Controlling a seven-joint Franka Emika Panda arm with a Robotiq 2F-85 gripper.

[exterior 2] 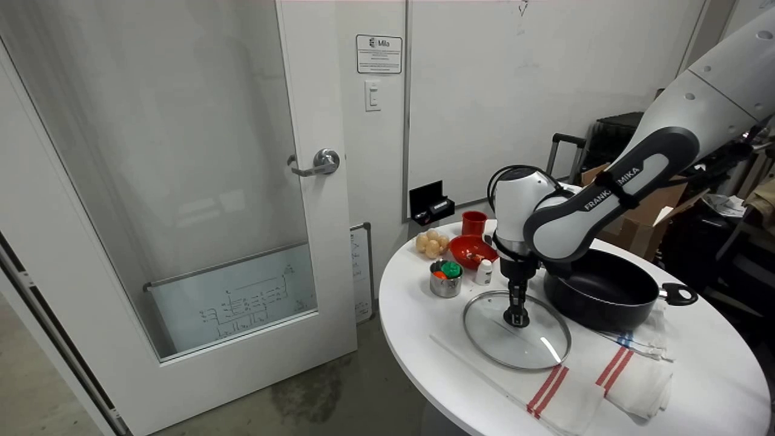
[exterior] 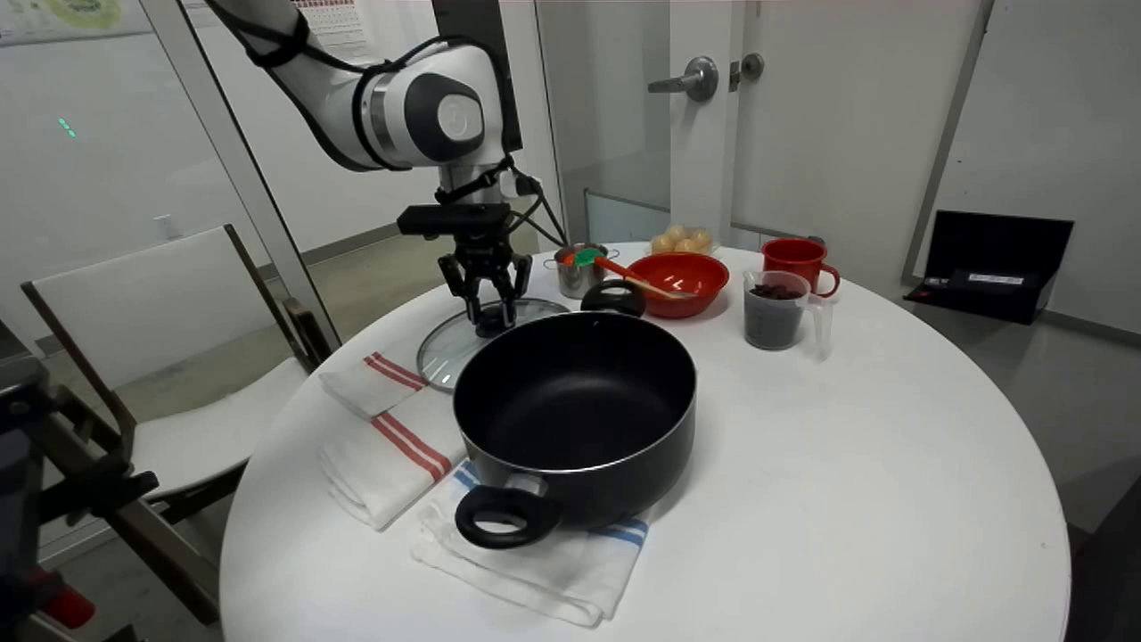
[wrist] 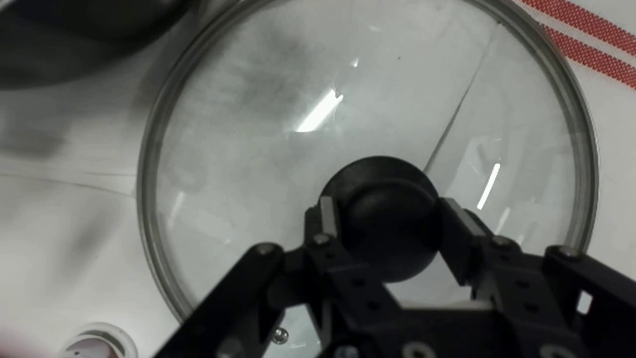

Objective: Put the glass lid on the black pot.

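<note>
Nearest the camera in the wrist view, black fingers [wrist: 458,241], drawn in on a dark centre knob [wrist: 392,223], one to each side, pinching it between them. Directly beneath the fingers, low at the white tabletop [exterior: 847,490], the glass lid [wrist: 293,169], about level, with clear disc and metal rim spreading well past the fingertips all around and any gap underneath too fine to make out. In both exterior views, pointing straight down from the white arm [exterior 2: 708,91] at the middle of that lid. Just beside the lid, the black pot [exterior: 579,428], upright, mouth upward, with black loop handles [exterior: 539,515] and part of a blue-striped cloth [exterior: 544,575] underneath. Right by the lid's rim, folded red-striped cloths [exterior: 383,455]. Near the lid in an exterior view, a small white bottle [exterior 2: 484,274] and a small metal pot [exterior 2: 446,288] with a green item [exterior 2: 450,269] and an orange item [exterior 2: 439,275] inside. Farther along the tabletop, a red bowl [exterior: 679,307] with a red-and-tan utensil [exterior: 621,271] in it, pale round things [exterior: 682,239], a red mug [exterior: 789,259], and a clear measuring cup [exterior: 773,332] with dark contents [exterior: 775,292].
</note>
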